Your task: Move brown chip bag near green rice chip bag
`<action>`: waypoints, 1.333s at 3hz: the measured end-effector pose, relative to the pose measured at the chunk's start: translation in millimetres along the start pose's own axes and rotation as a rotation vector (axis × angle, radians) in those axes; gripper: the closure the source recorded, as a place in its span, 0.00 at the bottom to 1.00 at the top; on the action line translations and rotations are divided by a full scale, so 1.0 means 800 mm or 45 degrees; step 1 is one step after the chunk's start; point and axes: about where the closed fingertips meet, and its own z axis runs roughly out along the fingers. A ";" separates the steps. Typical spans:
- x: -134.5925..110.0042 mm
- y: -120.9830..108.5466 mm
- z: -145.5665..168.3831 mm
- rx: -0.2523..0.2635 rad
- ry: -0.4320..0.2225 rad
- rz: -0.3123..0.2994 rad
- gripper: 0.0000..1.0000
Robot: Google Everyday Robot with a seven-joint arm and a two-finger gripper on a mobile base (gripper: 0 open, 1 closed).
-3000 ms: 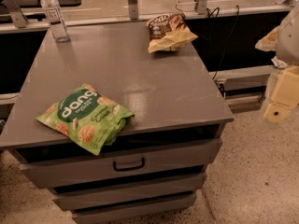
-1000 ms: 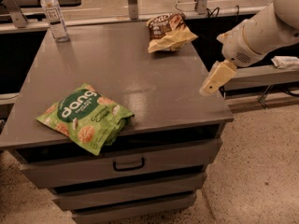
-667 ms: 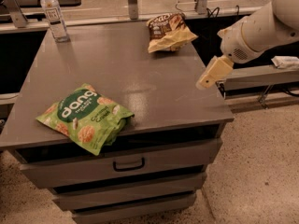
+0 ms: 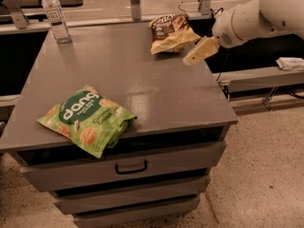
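The flat grey table top [image 4: 142,87] looks smooth and matt, with a dull sheen near its middle. At its 8 o'clock, the bright green rice chip bag [image 4: 88,118] is glossy, creased plastic film. At 1 o'clock, the brown-and-yellow crinkled chip bag [image 4: 172,33] looks like duller film. The cream gripper [image 4: 191,59], smooth matt plastic by its look, hangs at that bag's 4 o'clock. The clear plastic bottle [image 4: 55,17] at 11 o'clock glints. The speckled floor [image 4: 266,175] looks grainy.

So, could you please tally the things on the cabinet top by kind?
Chip bags: 2 (brown bag, green bag)
Bottle: 1
Total: 3
The pincer hangs just right of the brown bag.
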 end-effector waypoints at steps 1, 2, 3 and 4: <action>-0.018 -0.018 0.044 -0.012 -0.107 0.085 0.00; -0.029 -0.032 0.086 -0.030 -0.195 0.151 0.00; -0.034 -0.044 0.125 -0.031 -0.246 0.190 0.00; -0.031 -0.051 0.151 -0.022 -0.266 0.203 0.16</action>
